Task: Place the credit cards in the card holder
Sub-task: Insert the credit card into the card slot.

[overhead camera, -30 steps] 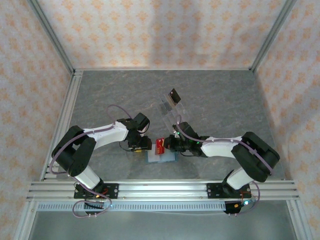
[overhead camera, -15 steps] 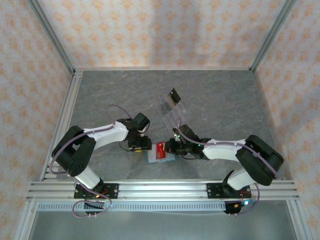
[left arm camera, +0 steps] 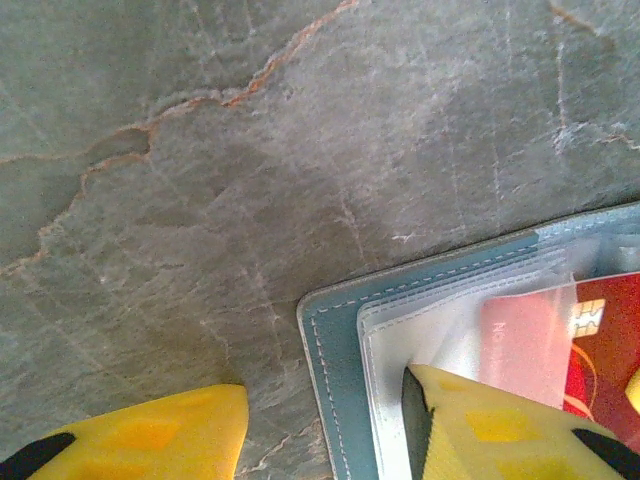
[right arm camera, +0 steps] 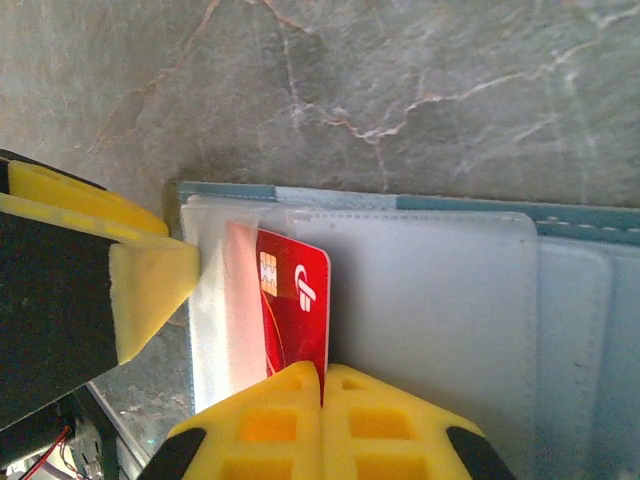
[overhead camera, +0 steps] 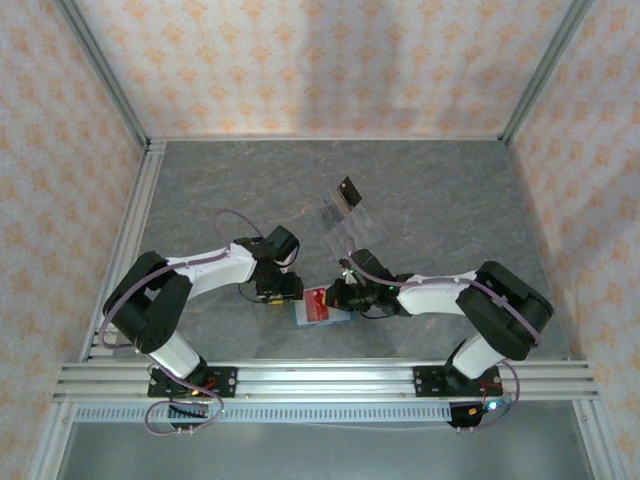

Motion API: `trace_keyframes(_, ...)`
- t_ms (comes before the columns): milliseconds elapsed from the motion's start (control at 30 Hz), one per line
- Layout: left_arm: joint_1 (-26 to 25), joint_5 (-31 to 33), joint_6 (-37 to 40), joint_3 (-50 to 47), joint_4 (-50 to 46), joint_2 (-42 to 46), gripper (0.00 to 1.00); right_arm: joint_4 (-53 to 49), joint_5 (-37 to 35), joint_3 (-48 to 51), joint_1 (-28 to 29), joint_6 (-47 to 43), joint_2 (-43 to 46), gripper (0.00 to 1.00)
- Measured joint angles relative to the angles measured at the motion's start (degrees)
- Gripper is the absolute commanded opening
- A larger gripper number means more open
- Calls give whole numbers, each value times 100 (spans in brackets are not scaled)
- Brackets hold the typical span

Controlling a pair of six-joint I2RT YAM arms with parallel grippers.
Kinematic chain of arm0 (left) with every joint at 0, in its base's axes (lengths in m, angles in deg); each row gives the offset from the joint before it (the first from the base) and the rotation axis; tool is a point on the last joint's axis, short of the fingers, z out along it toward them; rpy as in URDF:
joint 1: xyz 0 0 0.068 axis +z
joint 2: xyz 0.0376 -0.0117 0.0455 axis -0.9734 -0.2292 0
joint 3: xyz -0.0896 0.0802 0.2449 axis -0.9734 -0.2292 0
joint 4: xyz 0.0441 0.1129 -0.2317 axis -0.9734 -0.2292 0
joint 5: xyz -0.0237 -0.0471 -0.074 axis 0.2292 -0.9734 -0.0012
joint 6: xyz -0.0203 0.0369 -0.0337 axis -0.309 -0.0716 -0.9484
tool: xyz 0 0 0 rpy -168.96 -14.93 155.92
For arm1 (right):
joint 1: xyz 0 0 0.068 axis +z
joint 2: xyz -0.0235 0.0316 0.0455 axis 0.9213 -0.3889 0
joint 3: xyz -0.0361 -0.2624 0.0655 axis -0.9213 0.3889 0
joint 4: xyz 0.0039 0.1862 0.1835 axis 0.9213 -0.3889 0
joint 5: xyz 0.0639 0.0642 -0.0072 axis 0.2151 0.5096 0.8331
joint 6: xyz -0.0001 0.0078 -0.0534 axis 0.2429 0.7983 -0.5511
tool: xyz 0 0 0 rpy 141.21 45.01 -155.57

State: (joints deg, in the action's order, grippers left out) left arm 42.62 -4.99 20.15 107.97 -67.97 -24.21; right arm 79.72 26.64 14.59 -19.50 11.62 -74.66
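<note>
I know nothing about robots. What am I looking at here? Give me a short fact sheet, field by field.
surface: grey stone-patterned table
card holder: teal, lying open in front of the arms
red card: leading edge under the holder's clear sleeve, the rest sticking out
right end effector: shut on the red card
left end effector: open, one finger over the holder, the other over bare table
black card: standing in the clear rack, farther back

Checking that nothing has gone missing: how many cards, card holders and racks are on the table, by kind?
credit cards: 2, the red card and the black card
card holder: 1
clear rack: 1
total: 4
</note>
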Motion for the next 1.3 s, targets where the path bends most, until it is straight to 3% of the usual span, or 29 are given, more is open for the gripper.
trace_keyframes(633, 0, -26, -138, -267, 319, 223, 48, 295, 52, -455, 341, 238, -632, 2)
trace_keyframes(967, 0, -197, -227, -391, 256, 522, 50, 350, 55, -483, 374, 398, -649, 22)
trace_keyframes(1300, 201, -317, -264, -463, 70, 1163, 54, -1305, -238, -1246, 378, -17, 50, 40)
